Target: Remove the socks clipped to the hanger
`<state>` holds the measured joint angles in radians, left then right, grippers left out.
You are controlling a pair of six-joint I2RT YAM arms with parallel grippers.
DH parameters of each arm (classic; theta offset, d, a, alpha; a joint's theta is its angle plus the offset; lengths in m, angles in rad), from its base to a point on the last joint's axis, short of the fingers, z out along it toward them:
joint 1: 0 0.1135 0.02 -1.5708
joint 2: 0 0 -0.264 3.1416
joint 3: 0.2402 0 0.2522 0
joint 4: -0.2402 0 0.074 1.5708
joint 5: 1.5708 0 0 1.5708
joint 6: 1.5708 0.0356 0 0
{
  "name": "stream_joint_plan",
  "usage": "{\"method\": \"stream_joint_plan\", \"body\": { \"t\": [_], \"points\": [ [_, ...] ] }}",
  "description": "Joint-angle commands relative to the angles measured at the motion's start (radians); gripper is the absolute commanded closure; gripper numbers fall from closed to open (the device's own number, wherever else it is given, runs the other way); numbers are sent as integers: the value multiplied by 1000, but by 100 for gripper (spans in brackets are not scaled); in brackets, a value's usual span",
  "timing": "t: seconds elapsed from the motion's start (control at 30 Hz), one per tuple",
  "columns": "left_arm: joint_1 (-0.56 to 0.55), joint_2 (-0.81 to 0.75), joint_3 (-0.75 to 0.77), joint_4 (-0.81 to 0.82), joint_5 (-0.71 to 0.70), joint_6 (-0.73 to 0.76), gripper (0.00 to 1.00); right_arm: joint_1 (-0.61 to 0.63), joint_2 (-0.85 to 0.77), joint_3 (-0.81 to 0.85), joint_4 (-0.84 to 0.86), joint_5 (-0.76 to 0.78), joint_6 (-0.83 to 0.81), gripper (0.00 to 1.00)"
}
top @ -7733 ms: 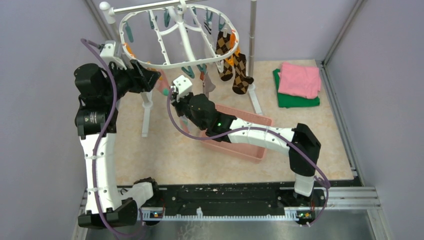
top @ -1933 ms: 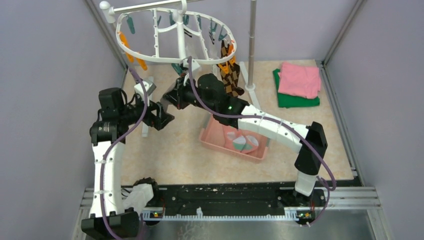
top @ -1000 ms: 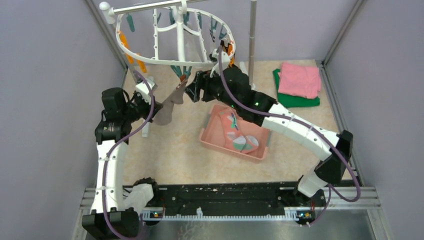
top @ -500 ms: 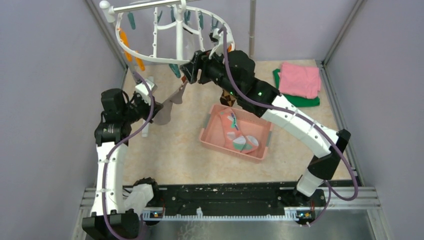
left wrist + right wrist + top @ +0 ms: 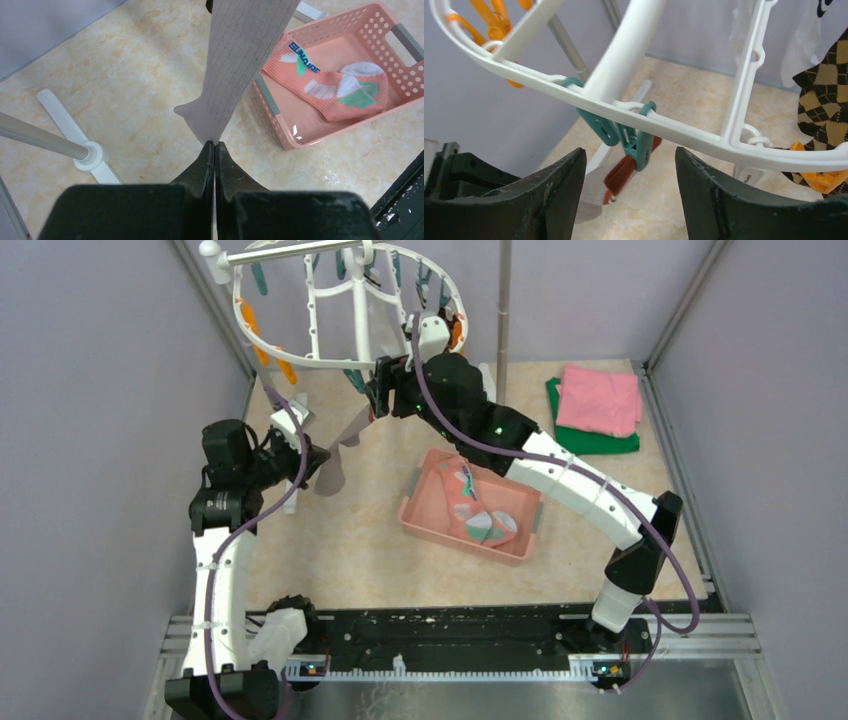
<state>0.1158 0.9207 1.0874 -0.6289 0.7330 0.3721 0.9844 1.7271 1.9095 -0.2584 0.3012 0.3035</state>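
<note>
The white oval hanger [image 5: 300, 361] hangs at the back, with its near rim [image 5: 684, 131] crossing the right wrist view. A grey sock [image 5: 235, 65] with a rust-red cuff [image 5: 624, 172] is stretched slanting down from a teal clip [image 5: 639, 144] on that rim. My left gripper [image 5: 215, 143] is shut on its toe, low at the left [image 5: 318, 462]. My right gripper [image 5: 629, 151] stands open, one finger on each side of that clip, just under the rim [image 5: 385, 390]. A brown-and-black diamond sock [image 5: 824, 102] hangs from orange clips at the right.
A pink basket [image 5: 420, 525] on the floor holds a pink sock [image 5: 325, 87] with white and green patches. Folded pink and green cloths [image 5: 598, 400] lie at the back right. The metal pole [image 5: 503, 300] rises behind the hanger, and its white foot [image 5: 92, 152] is near my left gripper.
My right gripper rose to the hanger's near rim and now brackets the teal clip holding the grey sock. My left gripper came down and closed on the sock's toe.
</note>
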Motion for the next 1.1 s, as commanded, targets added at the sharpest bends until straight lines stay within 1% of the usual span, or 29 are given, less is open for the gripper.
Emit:
{"method": "stream_joint_plan", "body": {
  "t": [0.0, 0.2, 0.3, 0.7, 0.87, 1.07],
  "points": [
    [-8, 5, -6, 36, 54, 6, 100, 18, -64, -49, 57, 75, -16, 34],
    [-21, 11, -14, 47, 75, -18, 100, 27, -44, -25, 70, 91, -30, 34],
    [-32, 13, -22, 48, 77, -21, 100, 44, -31, -5, 88, 128, -63, 35],
    [-52, 13, -33, 66, 73, -34, 100, 73, 28, 26, 178, 243, -138, 45],
    [-57, 12, -41, 73, 77, -39, 100, 91, 68, 45, 230, 302, -184, 47],
    [-63, 14, -43, 75, 75, -39, 100, 92, 105, 70, 249, 341, -189, 50]
  ]
}}
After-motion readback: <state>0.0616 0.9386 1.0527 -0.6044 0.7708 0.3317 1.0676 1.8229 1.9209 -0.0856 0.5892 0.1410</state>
